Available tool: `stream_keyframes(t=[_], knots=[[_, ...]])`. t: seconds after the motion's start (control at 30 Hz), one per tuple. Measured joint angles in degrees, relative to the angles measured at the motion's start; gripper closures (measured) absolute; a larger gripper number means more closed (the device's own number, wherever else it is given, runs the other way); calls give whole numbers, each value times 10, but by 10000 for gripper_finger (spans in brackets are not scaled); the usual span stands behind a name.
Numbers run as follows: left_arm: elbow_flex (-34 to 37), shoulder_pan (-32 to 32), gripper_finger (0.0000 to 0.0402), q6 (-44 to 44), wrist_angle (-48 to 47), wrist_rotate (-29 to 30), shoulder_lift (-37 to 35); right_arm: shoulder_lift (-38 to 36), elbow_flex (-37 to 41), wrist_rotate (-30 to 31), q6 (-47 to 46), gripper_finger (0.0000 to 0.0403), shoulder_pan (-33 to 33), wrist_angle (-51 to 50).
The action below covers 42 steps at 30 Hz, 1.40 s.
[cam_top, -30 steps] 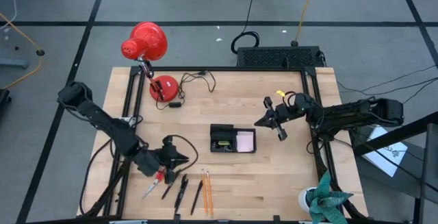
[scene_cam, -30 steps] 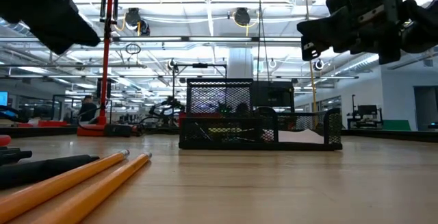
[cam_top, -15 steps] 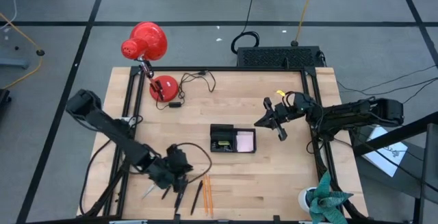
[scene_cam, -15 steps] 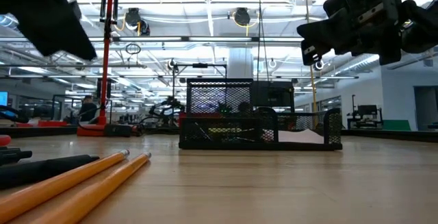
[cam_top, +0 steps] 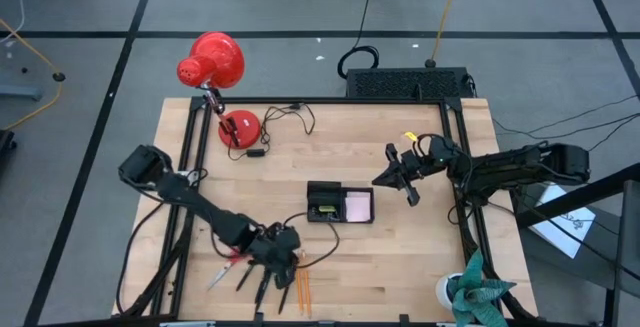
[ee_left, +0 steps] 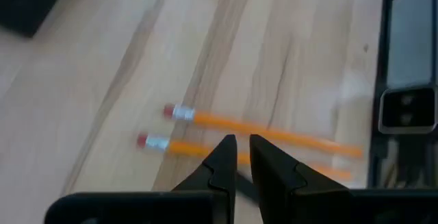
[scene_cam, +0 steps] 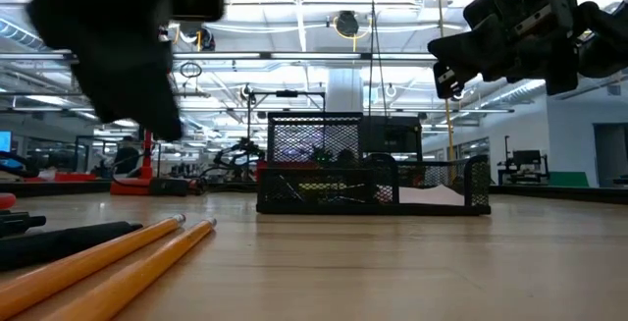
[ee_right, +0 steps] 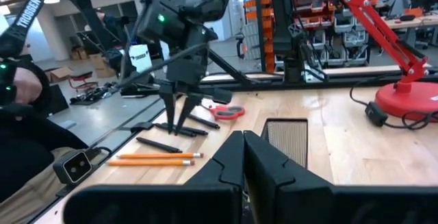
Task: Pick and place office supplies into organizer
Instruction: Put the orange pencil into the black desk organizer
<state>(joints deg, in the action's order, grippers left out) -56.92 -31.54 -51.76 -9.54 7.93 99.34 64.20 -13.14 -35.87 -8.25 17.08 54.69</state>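
**Left arm swings from scissors to pencils**

Surface: pale wooden table point(cam_top: 420, 237) in a black frame, grey floor around it, red desk lamp point(cam_top: 212, 62) at 11 o'clock.

Organizer point(cam_top: 340, 205): black tray at table centre, pink sticky-note pad point(cam_top: 358, 207) already inside.

Left gripper point(cam_top: 283, 264): a second ago over the red-handled scissors point(cam_top: 226, 264) at 7 o'clock; now shifted toward 6 o'clock, above the orange pencils point(ee_left: 260, 133). Fingers narrow, a slim gap, holding nothing. Judgement: a pencil is the next pick.

Black pens point(cam_top: 262, 282): loose beside the pencils, unsorted.

Right gripper point(cam_top: 385, 178): unmoved at 3 o'clock, raised, fingers pressed together, empty.
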Motion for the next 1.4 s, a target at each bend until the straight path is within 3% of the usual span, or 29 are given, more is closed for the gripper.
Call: stream_keyframes(t=[0.2, 0.43, 0.67, 0.77, 0.87, 1.0, 1.13, 1.27, 1.4], knots=[[-41, 34, 355, -20, -79, -21, 23, 0, 1, 0, 4, 401, 0, 6], [-77, 66, 355, -58, -185, -88, 46, 0, 1, 0, 2, 401, 0, 7], [-81, 71, 355, 74, -189, -82, 39, 0, 1, 0, 8, 401, 1, 15], [-82, 69, 355, 81, -180, -107, 39, 0, 1, 0, 29, 401, 1, 22], [-82, 68, 355, 18, -167, -152, 39, 0, 1, 0, 57, 401, 1, 25], [-81, 54, 355, -173, -150, -152, 39, 0, 1, 0, 73, 401, 1, 41], [-81, 4, 355, -279, -53, -108, 39, 0, 1, 0, 75, 401, 1, 64], [-82, -54, 355, -356, 67, 9, 39, 0, 1, 0, 70, 401, 1, 77], [-143, -97, 355, -387, 62, 120, 74, 0, 1, -2, 60, 401, 1, 77]])
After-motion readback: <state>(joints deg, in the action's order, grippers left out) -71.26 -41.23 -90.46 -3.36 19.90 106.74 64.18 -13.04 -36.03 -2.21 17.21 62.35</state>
